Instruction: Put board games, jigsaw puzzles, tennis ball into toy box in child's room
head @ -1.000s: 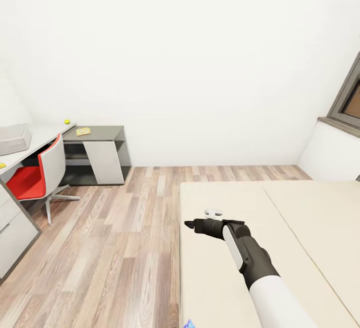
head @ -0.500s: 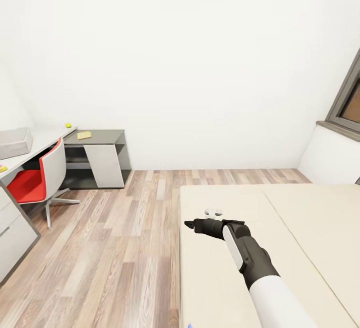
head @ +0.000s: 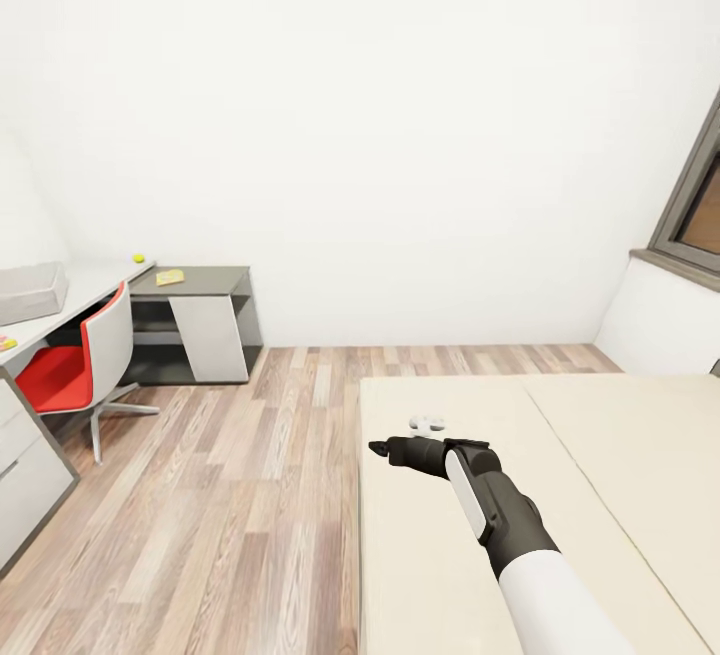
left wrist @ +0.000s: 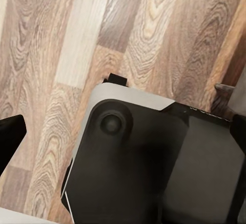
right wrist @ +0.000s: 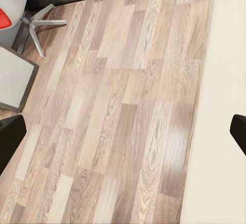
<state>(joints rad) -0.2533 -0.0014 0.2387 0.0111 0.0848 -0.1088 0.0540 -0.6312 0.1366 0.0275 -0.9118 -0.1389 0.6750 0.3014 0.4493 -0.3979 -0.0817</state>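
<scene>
My right gripper (head: 379, 449) hangs open over the near left part of the bed (head: 440, 555), with nothing between its fingers; in the right wrist view the right gripper (right wrist: 124, 134) looks down at the bed's edge and the wood floor. The left gripper (left wrist: 123, 131) is open above the floor and my dark base. Across the room, the table (head: 95, 280) holds a grey toy box (head: 30, 292), a tennis ball (head: 138, 258) and a small yellow and red item (head: 6, 342). A yellow board game (head: 169, 277) lies on the table's lower dark section.
A red and white swivel chair (head: 75, 360) stands tucked at the table. Open wood floor (head: 230, 495) runs between the bed and the table. A window (head: 700, 205) sits above a grey-brown ledge at the far right.
The whole view has shifted, so the camera moved: table and floor sit slightly lower and a small blue thing at the bottom edge has left view. The right arm keeps its pose.
</scene>
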